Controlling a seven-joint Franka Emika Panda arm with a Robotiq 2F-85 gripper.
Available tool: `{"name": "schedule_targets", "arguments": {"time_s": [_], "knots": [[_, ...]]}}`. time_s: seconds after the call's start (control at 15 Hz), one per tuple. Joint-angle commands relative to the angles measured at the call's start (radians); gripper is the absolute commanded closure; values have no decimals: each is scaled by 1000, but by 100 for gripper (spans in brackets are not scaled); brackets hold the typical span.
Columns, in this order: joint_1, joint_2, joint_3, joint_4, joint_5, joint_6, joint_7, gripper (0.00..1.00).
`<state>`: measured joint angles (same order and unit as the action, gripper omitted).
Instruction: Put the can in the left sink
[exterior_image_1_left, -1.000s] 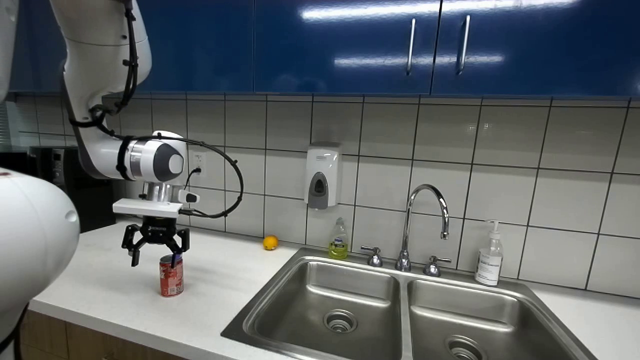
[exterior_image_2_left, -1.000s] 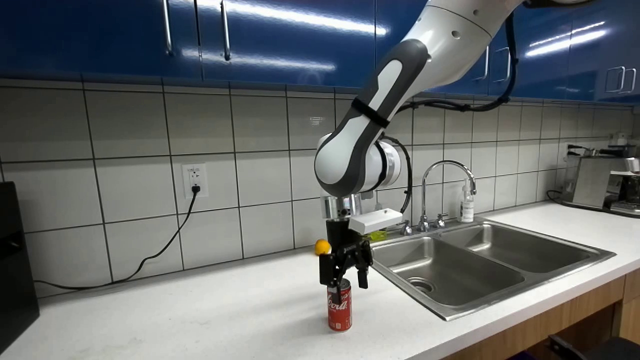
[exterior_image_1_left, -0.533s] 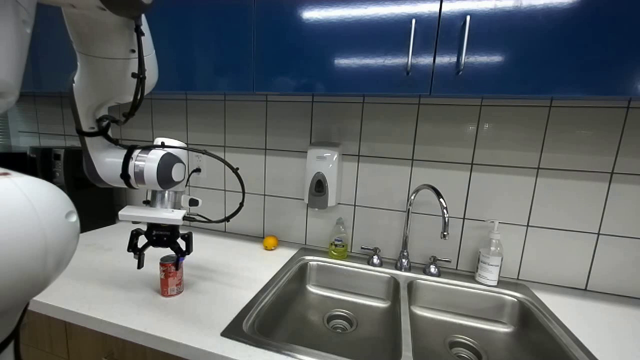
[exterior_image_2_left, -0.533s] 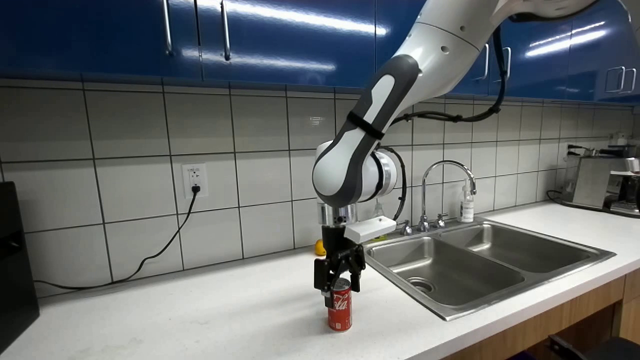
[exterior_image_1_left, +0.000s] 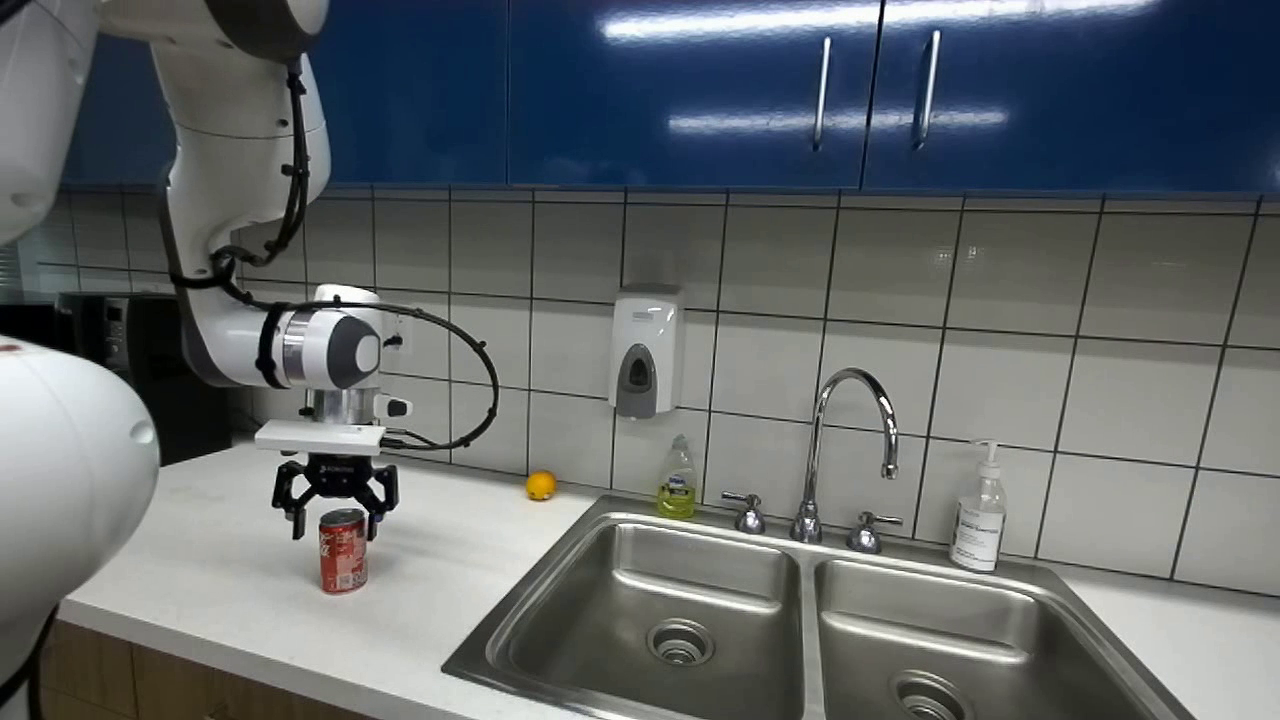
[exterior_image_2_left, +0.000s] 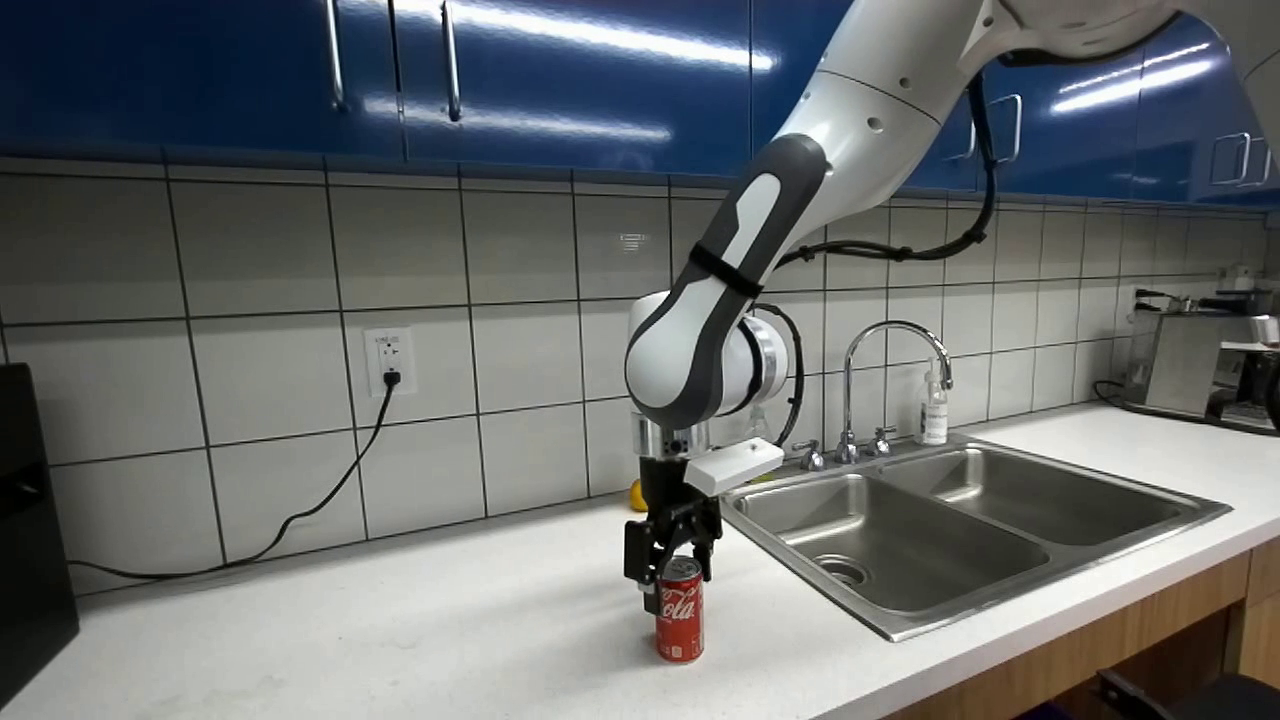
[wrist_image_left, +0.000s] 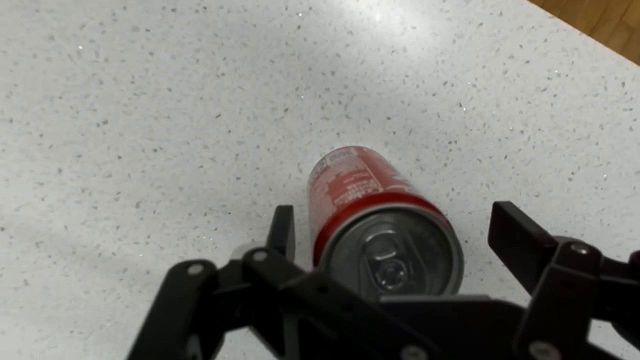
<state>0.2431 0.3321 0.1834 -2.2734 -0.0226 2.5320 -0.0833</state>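
The red can (exterior_image_1_left: 343, 555) stands upright on the white counter, and it also shows in an exterior view (exterior_image_2_left: 680, 625) and in the wrist view (wrist_image_left: 357, 185). Its silvery top faces up towards the wrist camera. My gripper (exterior_image_1_left: 336, 527) is open and points down at the can's top, also seen in an exterior view (exterior_image_2_left: 680, 585). In the wrist view the gripper (wrist_image_left: 398, 232) has one finger on each side of the can, with a gap on both sides. The near part of the can's top is hidden by the gripper. The left sink (exterior_image_1_left: 590, 610) is to the can's right and holds nothing visible.
The right-hand basin (exterior_image_1_left: 930, 620) adjoins the left sink. A faucet (exterior_image_1_left: 812, 450) rises behind them. A yellow-orange fruit (exterior_image_1_left: 541, 486), a dish soap bottle (exterior_image_1_left: 677, 485) and a pump bottle (exterior_image_1_left: 978, 520) stand along the tiled wall. The counter's front edge (exterior_image_1_left: 230, 665) lies near the can.
My gripper has come lower and shifted over the can, so its fingers now flank the can's top. It has stayed open. The can has not moved.
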Motion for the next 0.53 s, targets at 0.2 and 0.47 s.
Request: {"name": "schedule_targets", "arguments": {"time_s": [0.2,0.47], "knots": [[-10,29,-17,35,-47,20,9,1],[-7,37,-28,47,-60,7,17,41]]}}
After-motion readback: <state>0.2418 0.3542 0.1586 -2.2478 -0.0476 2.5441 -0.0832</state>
